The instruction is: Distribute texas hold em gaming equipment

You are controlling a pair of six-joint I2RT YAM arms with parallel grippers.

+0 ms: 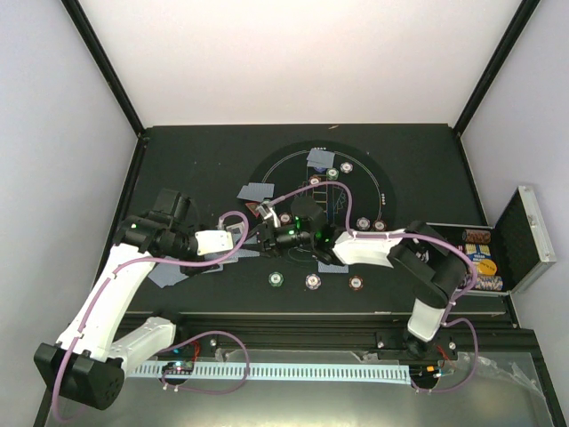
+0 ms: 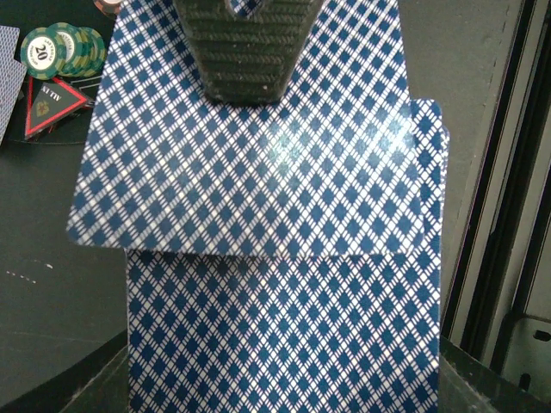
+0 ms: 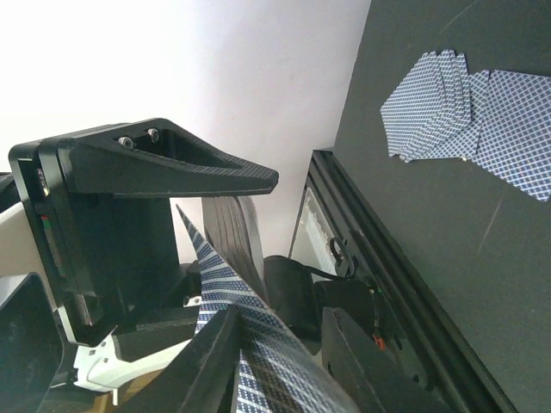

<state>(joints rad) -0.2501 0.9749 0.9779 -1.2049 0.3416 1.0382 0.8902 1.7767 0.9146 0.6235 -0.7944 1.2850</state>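
Left gripper (image 1: pixel 255 228) clamped on the deck (image 2: pixel 284 335), fingers pressing on its two side edges. The top card (image 2: pixel 250 181) is skewed off the stack and sticks out past the fingertip. Right gripper (image 3: pixel 280 325) meets it nose to nose. Its jaws stand narrow on either side of that card's edge; can't tell if the pads actually pinch yet. Cards: light, thin, bendy and slick-backed, so likely to slide on each other and to come away two at a time. Best hold looks like the overhanging edge of the top card only, a shallow pinch pulled flat along the deck. Just beyond the left fingertip, off to one side: green chips (image 2: pixel 60 47) and the red triangle marker (image 2: pixel 53 103) touching them. Further out from the right gripper, a fan of dealt cards (image 3: pixel 439 103) face down on the table (image 1: pixel 204 160). A chip row (image 1: pixel 313 281) lies under the arms; chips are stiff and denser. Farthest, the open case (image 1: pixel 524 236).
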